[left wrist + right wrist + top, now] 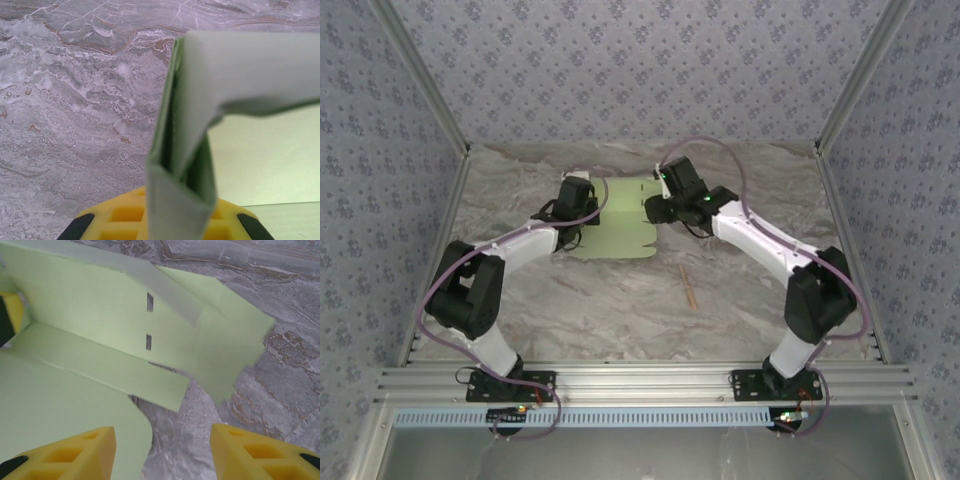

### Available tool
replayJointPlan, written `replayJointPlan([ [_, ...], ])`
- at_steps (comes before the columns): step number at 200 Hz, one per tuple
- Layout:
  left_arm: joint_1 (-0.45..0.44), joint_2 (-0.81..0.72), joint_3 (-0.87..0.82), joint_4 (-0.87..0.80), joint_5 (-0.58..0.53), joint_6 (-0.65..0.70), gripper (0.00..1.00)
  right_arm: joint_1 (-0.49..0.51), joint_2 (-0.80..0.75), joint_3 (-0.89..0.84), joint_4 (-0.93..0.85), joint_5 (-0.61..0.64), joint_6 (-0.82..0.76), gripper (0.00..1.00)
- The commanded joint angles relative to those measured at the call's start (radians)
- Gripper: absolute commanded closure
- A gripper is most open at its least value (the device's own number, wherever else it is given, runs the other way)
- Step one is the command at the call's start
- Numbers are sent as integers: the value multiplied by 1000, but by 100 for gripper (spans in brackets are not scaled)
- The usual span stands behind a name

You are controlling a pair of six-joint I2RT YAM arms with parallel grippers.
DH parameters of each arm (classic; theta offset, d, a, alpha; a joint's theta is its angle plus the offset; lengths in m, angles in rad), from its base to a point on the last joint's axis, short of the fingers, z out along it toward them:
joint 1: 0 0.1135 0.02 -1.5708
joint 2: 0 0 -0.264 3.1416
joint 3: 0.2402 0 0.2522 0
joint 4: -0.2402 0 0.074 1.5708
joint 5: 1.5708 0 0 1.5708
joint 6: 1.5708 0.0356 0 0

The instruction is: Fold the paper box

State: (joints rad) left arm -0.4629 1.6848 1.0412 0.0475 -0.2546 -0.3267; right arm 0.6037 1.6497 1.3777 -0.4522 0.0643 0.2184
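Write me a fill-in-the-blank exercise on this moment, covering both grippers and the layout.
1. The left gripper is ___ on a raised flap of the box.
2. The right gripper hovers at the box edge with its jaws ___.
3. The stick lies on the table, nearer the ___ arm.
4. The box is pale ___ card.

Missing words: shut; open; right; green.

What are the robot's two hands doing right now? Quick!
Left gripper: shut, pinching a folded-up flap of the paper box.
Right gripper: open, gripping nothing.
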Motion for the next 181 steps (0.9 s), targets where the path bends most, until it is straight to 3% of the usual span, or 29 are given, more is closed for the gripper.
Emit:
replayJointPlan([
  [1, 3, -26, 13, 6, 11, 1, 100, -56, -79, -47, 19, -95, -33, 45],
  [58, 3, -52, -5, 14, 17, 9, 100, -139, -13, 108, 27, -328, -13, 42],
  [129, 2, -61, -3, 14, 35, 11, 100, -121, 191, 326, -35, -336, -22, 40],
  [181, 2, -57, 4, 14, 34, 8, 100, -93, 217, 300, -3, -366, 16, 43],
])
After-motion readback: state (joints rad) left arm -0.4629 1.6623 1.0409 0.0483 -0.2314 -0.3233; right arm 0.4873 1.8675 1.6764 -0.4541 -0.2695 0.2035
